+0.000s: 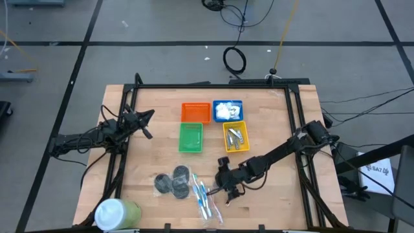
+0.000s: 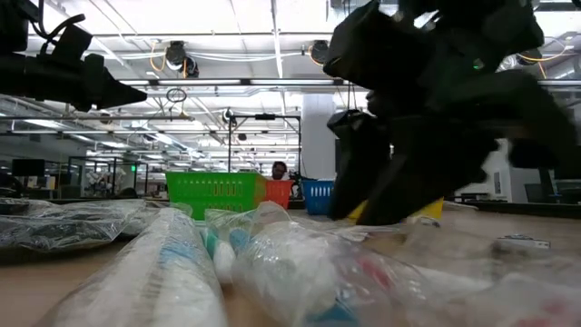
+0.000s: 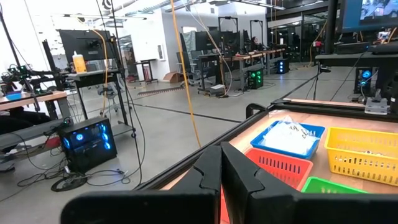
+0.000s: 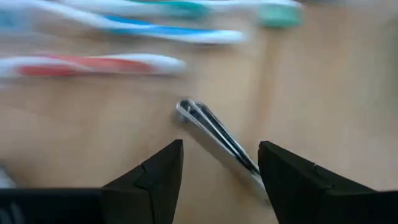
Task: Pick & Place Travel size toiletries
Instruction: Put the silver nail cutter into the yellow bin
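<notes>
Wrapped slim blue-pink-white toothbrushes (image 2: 182, 272) lie closest to the low cam, at the table's front edge. Going L to R on the wooden table (image 1: 272, 120): big white-and-green cylindrical tub (image 1: 116, 212) sits at front-left corner; my left pincer (image 1: 147, 123) waits over the left side, fingers (image 3: 211, 177) pressed together, nothing held. Next come dark grey round discs (image 1: 173, 182) w/ the toothbrush pile just right of them. Behind, mid-table: orange plastic basket (image 1: 195, 112), green plastic basket (image 1: 190, 137), blue plastic basket (image 1: 228, 110) w/ small white puffy packets (image 1: 225, 110) inside, yellow plastic basket (image 1: 235, 137) w/ tiny silver metal clippers (image 1: 234, 139) in it. My right pincer (image 1: 228, 193) is low over the wood just right of the toothbrushes, fingers (image 4: 155, 177) spread apart, gripping nothing. One loose silver clipper (image 4: 217, 140) lies flat on the wood betw. them, slanted, beside a red-handled brush (image 4: 93, 64). Can't tell if either finger touches it.
</notes>
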{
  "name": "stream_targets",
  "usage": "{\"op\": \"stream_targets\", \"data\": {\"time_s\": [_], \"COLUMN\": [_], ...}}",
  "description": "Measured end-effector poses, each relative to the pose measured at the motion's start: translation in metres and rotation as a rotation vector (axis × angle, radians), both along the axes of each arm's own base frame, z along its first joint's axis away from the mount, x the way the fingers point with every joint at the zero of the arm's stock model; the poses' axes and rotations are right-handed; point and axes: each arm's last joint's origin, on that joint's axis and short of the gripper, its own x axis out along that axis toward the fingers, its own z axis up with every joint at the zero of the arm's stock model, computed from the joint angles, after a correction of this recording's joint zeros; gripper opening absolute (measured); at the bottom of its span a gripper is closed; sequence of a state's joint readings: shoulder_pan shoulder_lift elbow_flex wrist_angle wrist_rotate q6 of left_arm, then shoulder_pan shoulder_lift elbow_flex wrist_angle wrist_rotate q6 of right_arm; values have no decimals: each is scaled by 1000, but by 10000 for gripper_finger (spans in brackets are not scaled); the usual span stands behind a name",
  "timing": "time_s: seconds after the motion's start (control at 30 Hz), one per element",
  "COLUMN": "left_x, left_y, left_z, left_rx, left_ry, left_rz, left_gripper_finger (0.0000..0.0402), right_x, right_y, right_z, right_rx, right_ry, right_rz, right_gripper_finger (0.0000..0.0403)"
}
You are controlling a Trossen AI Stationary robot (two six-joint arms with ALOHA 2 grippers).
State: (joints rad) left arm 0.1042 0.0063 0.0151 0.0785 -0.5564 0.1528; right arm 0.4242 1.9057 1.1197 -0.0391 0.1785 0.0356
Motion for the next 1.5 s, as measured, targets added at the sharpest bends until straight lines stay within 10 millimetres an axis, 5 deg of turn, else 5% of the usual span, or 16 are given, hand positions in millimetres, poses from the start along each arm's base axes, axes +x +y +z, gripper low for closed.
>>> {"op": "stream_targets", "data": {"time_s": [0.27,0.83,1.2,1.5], "left_x": [0,0,0,0], "left_y": [0,0,0,0], "left_z": [0,0,0,0], "left_rx": [0,0,0,0], "left_ry": [0,0,0,0], "left_rz": [0,0,0,0], "left_gripper_finger": [1,1,1,1], "right_x": [3,15,19,19], "right_y": [-14,-41,-39,-39], "right_z": [17,20,-9,-11], "right_rx": [-13,93,77,79], "right_ry": [-36,-35,27,32], "right_rz": [-4,64,62,62], "right_gripper_finger": [196,182,180,146]}}
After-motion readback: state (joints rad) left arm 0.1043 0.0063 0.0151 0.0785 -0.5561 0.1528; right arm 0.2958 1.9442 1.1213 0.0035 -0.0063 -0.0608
